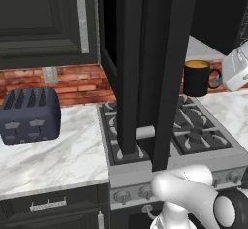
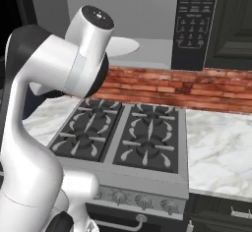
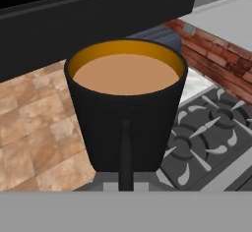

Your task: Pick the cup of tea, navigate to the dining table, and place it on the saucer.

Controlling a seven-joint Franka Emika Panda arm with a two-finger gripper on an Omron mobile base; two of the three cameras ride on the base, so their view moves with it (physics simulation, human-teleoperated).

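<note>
One cup of tea [image 3: 125, 113] is in play, clamped by its handle in the gripper [image 1: 219, 80], jaws pinched tight on it. In the left base view the cup hangs in the air at about 2 o'clock, above the back right of the stove [image 1: 169, 131], upright, rim level, tea near the brim. In the hand view it sits dead centre, handle at 6 o'clock.

Risks, as I judge them:
- Spill: liquid rides high, so any wrist tilt or jerky base start could slosh it over the rim.
- Slip or swing: hold is on the handle alone, so the cup could rotate in the jaws during a turn.
- Knock: dark cabinet panels and microwave [image 2: 197, 24] hang close overhead; lifting or swinging wide could clip them.
- Dining table and saucer aren't in sight yet, so the whole drive is ahead.

Surface and room: white veined marble counter [image 1: 53, 160] at 9 o'clock w/ a dark blue toaster [image 1: 30, 115], red brick backsplash [image 2: 197, 88] behind, tan tile floor [image 3: 34, 137] under the cup in the hand view.
</note>
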